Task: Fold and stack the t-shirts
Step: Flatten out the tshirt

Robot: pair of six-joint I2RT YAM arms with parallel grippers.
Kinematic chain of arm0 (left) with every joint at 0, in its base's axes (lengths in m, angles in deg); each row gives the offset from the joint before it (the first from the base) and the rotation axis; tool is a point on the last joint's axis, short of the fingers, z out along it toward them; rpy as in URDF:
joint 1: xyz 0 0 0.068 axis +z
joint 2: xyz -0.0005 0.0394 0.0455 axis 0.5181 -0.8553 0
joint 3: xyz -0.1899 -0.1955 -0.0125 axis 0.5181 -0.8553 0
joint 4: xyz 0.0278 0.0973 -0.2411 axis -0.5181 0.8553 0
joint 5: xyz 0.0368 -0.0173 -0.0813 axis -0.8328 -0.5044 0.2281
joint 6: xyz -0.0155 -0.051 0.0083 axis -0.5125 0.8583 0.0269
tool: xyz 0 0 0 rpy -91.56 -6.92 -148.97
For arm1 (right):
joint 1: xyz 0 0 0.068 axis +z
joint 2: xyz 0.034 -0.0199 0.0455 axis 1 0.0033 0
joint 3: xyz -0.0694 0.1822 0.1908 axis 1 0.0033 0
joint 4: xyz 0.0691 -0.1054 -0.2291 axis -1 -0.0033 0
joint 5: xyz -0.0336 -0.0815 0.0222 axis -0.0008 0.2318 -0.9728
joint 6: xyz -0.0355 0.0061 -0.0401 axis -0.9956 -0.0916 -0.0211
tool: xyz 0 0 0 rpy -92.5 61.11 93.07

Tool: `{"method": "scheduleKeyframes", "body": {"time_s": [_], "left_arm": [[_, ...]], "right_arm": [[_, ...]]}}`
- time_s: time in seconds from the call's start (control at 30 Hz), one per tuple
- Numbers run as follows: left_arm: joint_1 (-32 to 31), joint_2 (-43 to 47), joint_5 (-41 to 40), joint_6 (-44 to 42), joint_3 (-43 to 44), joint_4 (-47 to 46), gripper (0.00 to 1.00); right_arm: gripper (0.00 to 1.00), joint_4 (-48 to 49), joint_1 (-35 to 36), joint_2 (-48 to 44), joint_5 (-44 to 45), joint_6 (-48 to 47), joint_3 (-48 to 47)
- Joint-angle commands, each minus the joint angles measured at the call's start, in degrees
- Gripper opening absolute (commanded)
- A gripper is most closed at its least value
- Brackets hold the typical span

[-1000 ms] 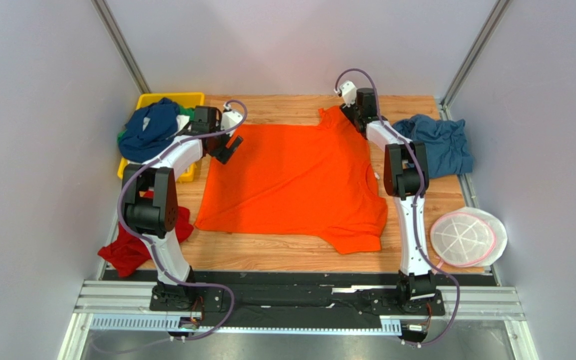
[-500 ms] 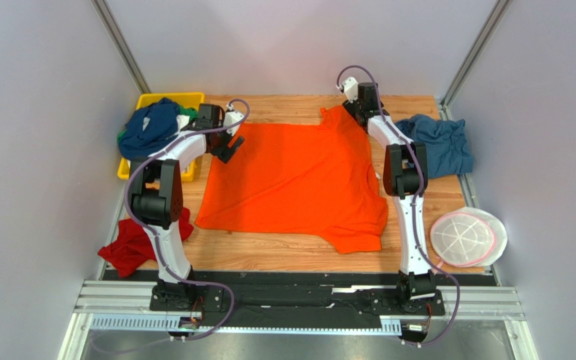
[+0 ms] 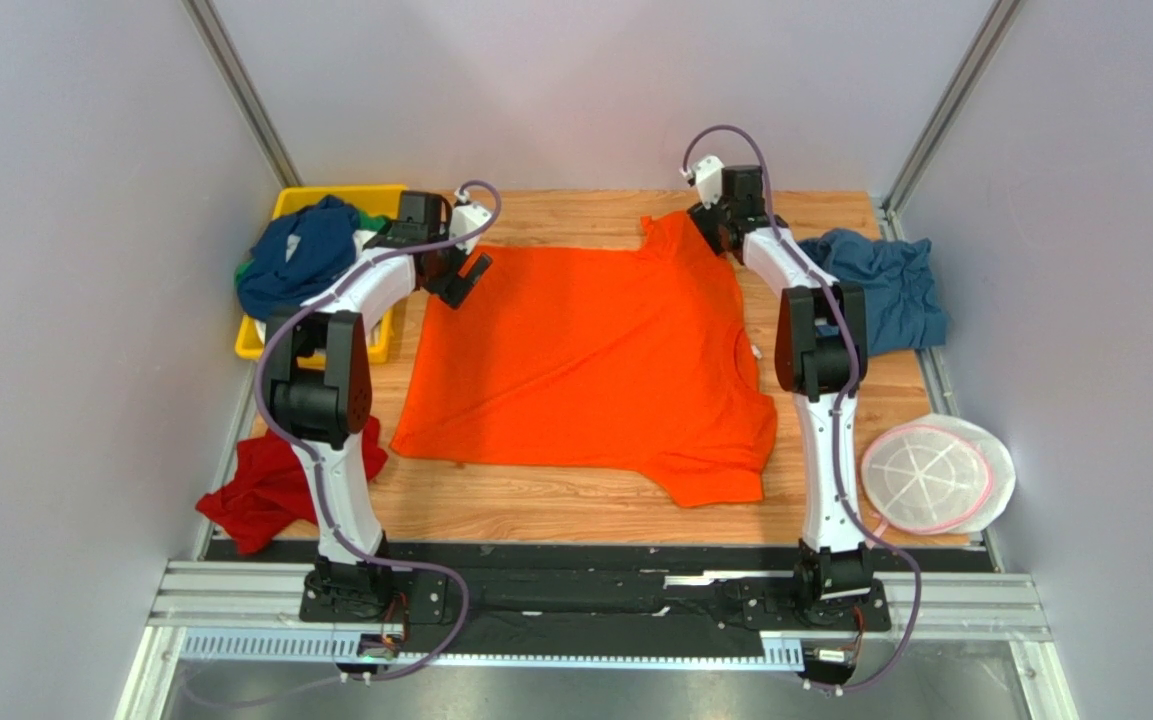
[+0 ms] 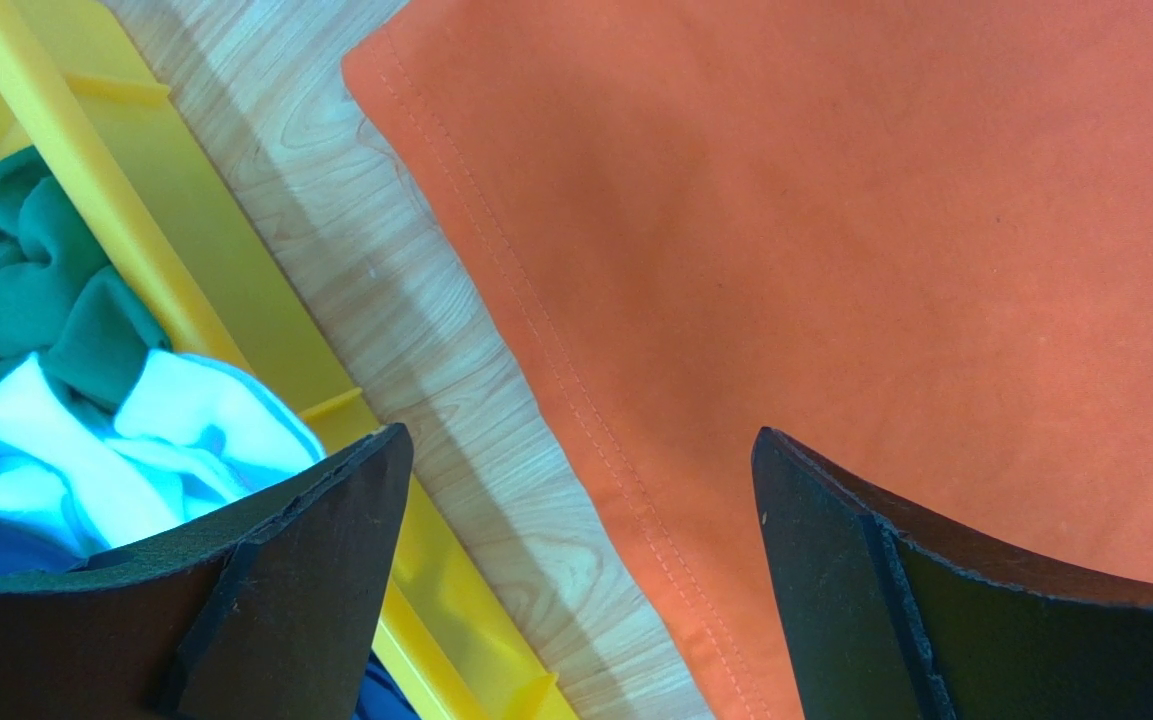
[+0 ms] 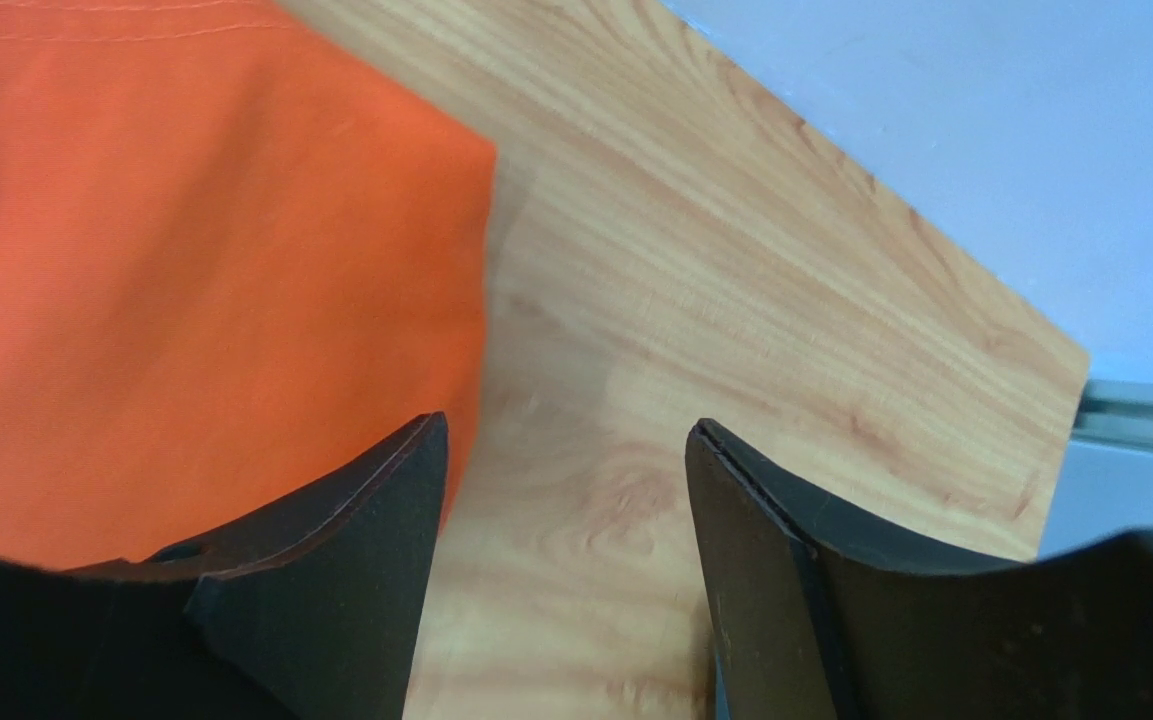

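**Q:** Where was the orange t-shirt (image 3: 582,368)?

**A:** It lay spread flat across the middle of the wooden table (image 3: 567,510), one sleeve toward the near edge and one toward the far edge, both on the right side.

**Q:** And the left gripper (image 4: 582,450)?

**A:** It was over the shirt's far left corner, jaws wide apart with nothing between them. In the wrist view one finger was over the rim of the yellow tray (image 4: 162,255) and the other over orange cloth. The stitched hem and a strip of bare wood showed in the gap. The fingertips were above the cloth, not touching it.

**Q:** The right gripper (image 5: 567,435)?

**A:** It was at the far sleeve, also parted and empty. One finger was over the sleeve's edge and the other over bare wood near the table's far edge.

**Q:** What about the other shirts?

**A:** A navy t-shirt (image 3: 297,255) was heaped in the tray, with a green t-shirt (image 4: 26,285) and a white t-shirt (image 4: 132,450) beneath it. A steel-blue t-shirt (image 3: 883,285) was bunched at the table's far right. A red t-shirt (image 3: 259,488) was crumpled at the near left edge, beside the left arm. A round white-and-pink disc (image 3: 935,476) sat at the near right, apart from the orange shirt.
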Motion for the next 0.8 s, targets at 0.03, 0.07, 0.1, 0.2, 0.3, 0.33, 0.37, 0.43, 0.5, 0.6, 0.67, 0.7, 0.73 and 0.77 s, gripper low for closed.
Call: {"method": "scheduleKeyframes", "body": {"time_s": [0.03,0.07,0.1,0.2,0.3,0.33,0.37,0.43,0.5,0.6,0.67,0.7,0.73,0.77], "left_arm": [[-0.27,2.88,2.50,1.07,0.58,-0.16,0.92],[-0.27,2.96,2.76,1.51,0.67,0.01,0.92],[-0.27,3.31,3.03,1.69,0.67,0.19,0.92],[-0.36,4.10,3.99,2.13,0.58,0.98,0.92],[-0.36,4.55,5.57,1.69,0.84,2.99,0.92],[-0.53,4.55,6.36,1.43,1.54,3.96,0.92],[-0.62,4.37,6.63,0.47,2.24,4.93,0.92],[-0.97,3.23,6.54,-0.33,4.00,7.04,0.92],[-0.98,2.18,6.28,-0.33,4.71,7.75,0.92],[-1.06,0.95,5.49,-0.95,6.12,7.66,0.92],[-1.06,0.59,4.96,-1.30,6.56,7.66,0.92],[-1.15,0.42,4.88,-1.39,6.65,7.57,0.92],[-1.15,0.42,4.44,-1.74,6.65,7.66,0.91],[-1.15,0.42,4.35,-2.00,6.56,7.66,0.92]], "right_arm": [[0.65,-3.30,-0.12,-13.71,-6.49,8.59,7.73],[0.65,-3.21,-0.04,-16.51,-6.84,9.90,8.87],[0.65,-3.21,-0.04,-17.93,-7.37,10.26,10.28],[0.65,-4.78,-0.04,-22.51,-9.03,11.15,14.33],[0.65,-10.83,0.05,-25.41,-12.45,11.93,15.91],[0.65,-12.59,-0.04,-26.29,-13.43,12.20,16.18],[0.65,-16.44,0.05,-26.56,-14.22,12.20,16.27],[0.65,-20.41,0.58,-27.61,-15.28,11.59,16.97],[0.64,-20.52,1.01,-28.75,-14.41,10.98,19.86],[0.64,-19.73,1.37,-30.69,-14.14,10.88,23.73],[0.64,-20.08,1.46,-31.39,-14.40,10.88,24.96],[0.64,-20.08,1.46,-31.57,-14.49,10.88,26.27],[0.64,-20.00,1.54,-32.00,-14.49,10.88,26.72],[0.64,-19.91,1.46,-32.10,-14.49,10.97,27.16]]}}
